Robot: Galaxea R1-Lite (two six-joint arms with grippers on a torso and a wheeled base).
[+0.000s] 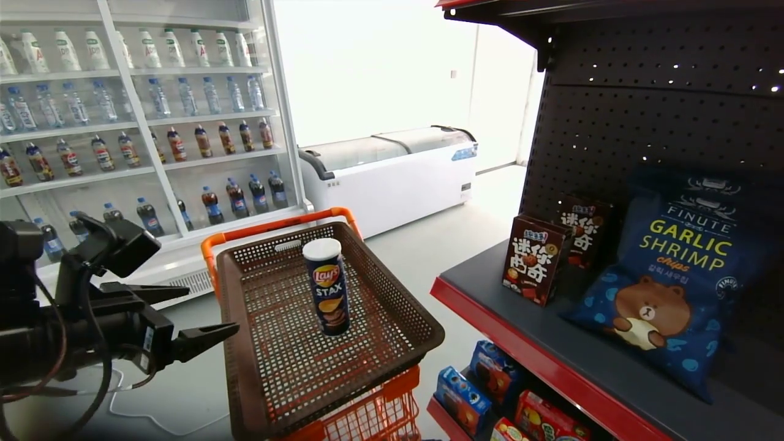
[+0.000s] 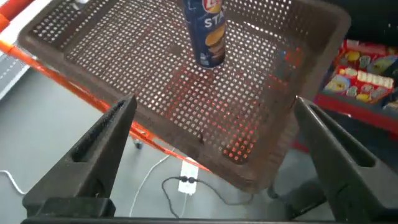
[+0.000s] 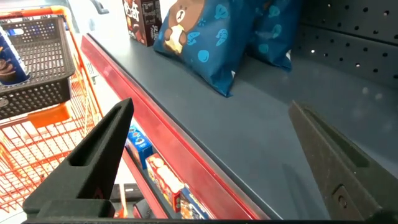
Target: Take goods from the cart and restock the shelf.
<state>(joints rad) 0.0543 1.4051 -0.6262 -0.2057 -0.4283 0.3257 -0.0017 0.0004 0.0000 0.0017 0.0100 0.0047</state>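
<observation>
1. Left gripper (image 1: pixel 211 309) is nearest us, at the lower left of the head view, just off the near-left rim of the basket (image 1: pixel 288 361). Its jaws are spread wide; it holds nothing and touches nothing.
2. In the left wrist view the same gripper (image 2: pixel 216 104) frames the basket's mesh (image 2: pixel 124 56). The chips can (image 2: pixel 208 34) stands at the upper centre of that frame, beyond the fingertips and well apart from them.
3. We note the chips can (image 1: pixel 327 288) upright on the mesh floor, centre of the head view. The basket rides on top of the orange cart (image 1: pixel 275 226).
4. We judge the step in hand to be the reach for the can.
   - Lift the fingers over the rim, not through it.
   - Straddle the can at mid-body, below its white lid.
   - Centre the can between the fingers before closing: it is tall and narrow, and likely to tip if one finger lands first.
5. Right gripper (image 3: pixel 211 107) is also wide open and empty. It hovers over the bare deck of the shelf (image 3: pixel 249 143).
6. The shrimp chips bag (image 3: pixel 199 37) lies at the upper centre of the right wrist view. We judge the bare deck beside it a fair landing spot.
</observation>
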